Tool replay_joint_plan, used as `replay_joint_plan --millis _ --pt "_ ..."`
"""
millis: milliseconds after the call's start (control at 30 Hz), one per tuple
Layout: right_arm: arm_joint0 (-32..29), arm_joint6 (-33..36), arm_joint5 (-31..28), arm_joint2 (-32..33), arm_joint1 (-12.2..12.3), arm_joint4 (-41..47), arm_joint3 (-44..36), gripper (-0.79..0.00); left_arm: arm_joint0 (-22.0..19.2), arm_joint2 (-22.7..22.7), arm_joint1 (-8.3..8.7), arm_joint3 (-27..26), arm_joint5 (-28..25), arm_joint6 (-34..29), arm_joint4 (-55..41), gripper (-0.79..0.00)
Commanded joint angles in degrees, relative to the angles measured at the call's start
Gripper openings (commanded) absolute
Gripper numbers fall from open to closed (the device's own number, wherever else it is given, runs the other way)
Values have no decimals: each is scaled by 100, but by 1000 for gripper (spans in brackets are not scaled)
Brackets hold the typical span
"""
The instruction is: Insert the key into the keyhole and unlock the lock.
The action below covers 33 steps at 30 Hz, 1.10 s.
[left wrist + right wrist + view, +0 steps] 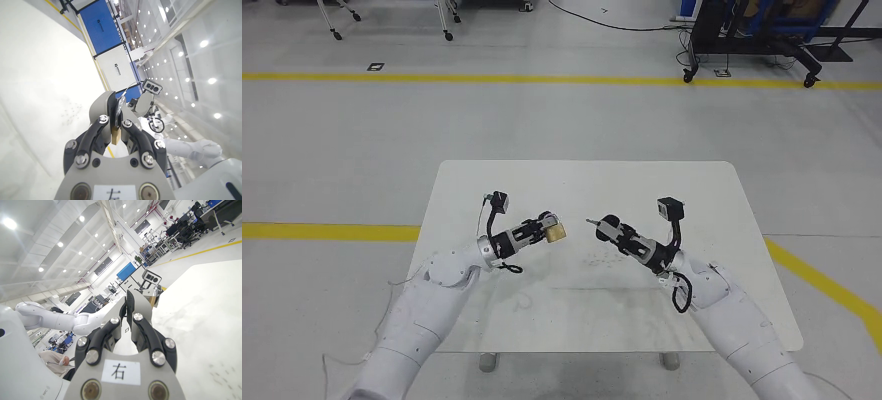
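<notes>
Boxy brass lock (555, 232) is held above the white table (702, 200), clamped in the left gripper (546, 231). Just apart, the right gripper (604, 229) pinches a thin metal key (592, 221). The right wrist view shows its ribbed black pads (130, 303) pressed together.

The left arm (437, 280) and right arm (732, 310) are smooth white shells with rounded joints, giving way to black-and-silver segments at the wrists. A thin black cable (682, 292) loops beside the right wrist, and each wrist carries a dark camera box (670, 208) on a short stalk. The left hand (115, 102) has a pale grey palm plate, black curved links pinned with round silver screws (81, 161), and grey fingers (98, 107) lined with black ribbed pads (111, 106) — plus a white label (114, 192) with a black character between two brassy sockets. The right hand (128, 297) is built alike — its label bears another character.
</notes>
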Motion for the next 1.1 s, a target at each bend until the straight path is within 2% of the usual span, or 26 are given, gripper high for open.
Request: replay_joint_plan --millis 0,167,267,367,733,833,900,1067 --pt "5 -186 106 11 -20 -111 32 -785 -236 119 -100 296 1030 -255 -822 -785" --pt "-124 -957 381 152 -68 -319 9 -785 -877 423 -315 993 2049 -741 -1532 -785" --pt "-229 -1261 581 274 -75 -324 -7 -785 -1238 594 -449 1359 2271 -955 -1740 -785" --pt "-266 -1328 664 319 -75 -272 -17 -785 -1541 712 -569 1638 2236 -1124 -1872 -785" --pt "-266 -1328 664 319 -75 -272 -17 -785 -1541 712 -569 1638 2236 -1124 -1872 -785" --pt "-266 -1328 664 319 -75 -272 -17 -785 -1497 757 -582 1416 2351 -828 -1719 -785" --pt "-397 -1283 888 239 -95 -27 -159 -785 -1415 748 -610 1183 2393 -605 -1818 -785" --pt "-808 -1302 1868 329 -79 275 -626 -785 -1211 880 -688 909 2460 -61 -1741 -785"
